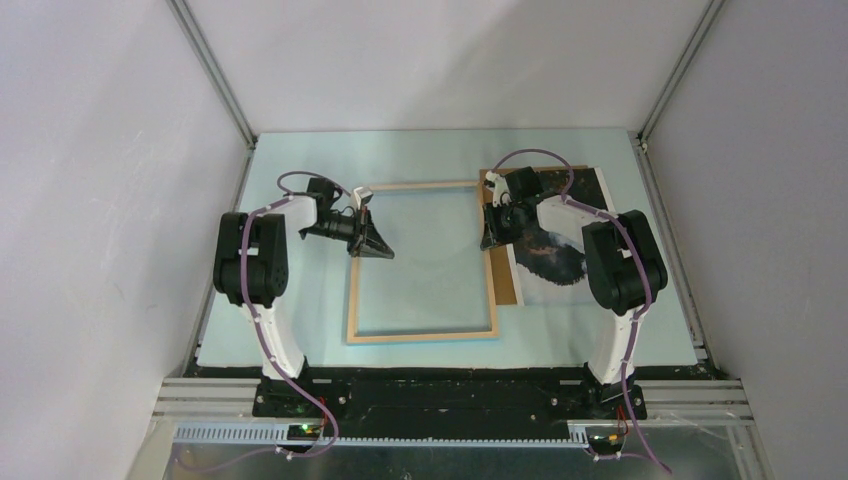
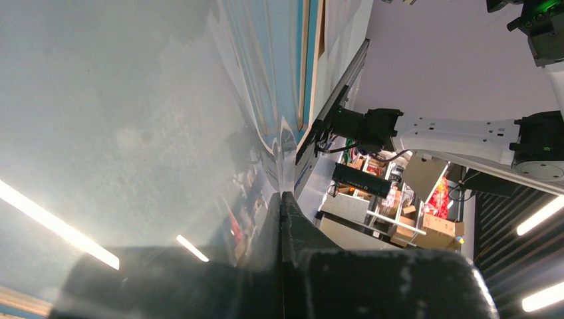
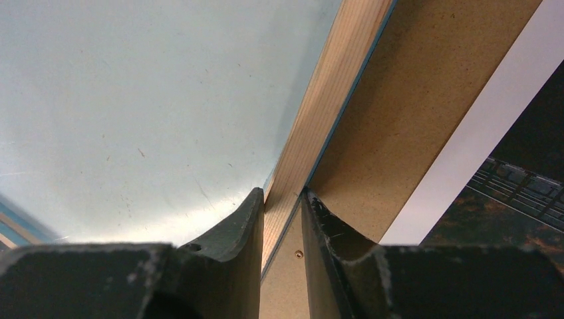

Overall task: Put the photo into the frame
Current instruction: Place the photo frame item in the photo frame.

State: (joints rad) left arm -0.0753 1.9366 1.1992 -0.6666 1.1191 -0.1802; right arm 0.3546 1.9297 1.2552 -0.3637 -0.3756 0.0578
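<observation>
Right end effector (image 3: 282, 196) is grasping the frame (image 3: 332, 100), one finger on each side of its right rail, pale wood face up! Left end effector (image 2: 281, 199) is clenched on the clear film, tip down over the glossy pane (image 2: 133, 100) by the left rail. The frame lies mid-surface (image 1: 540, 335). Just right of it the photo (image 1: 545, 262), picture side up, rests on the brown backing board (image 1: 505, 280), partly under the right arm (image 1: 620, 265).
</observation>
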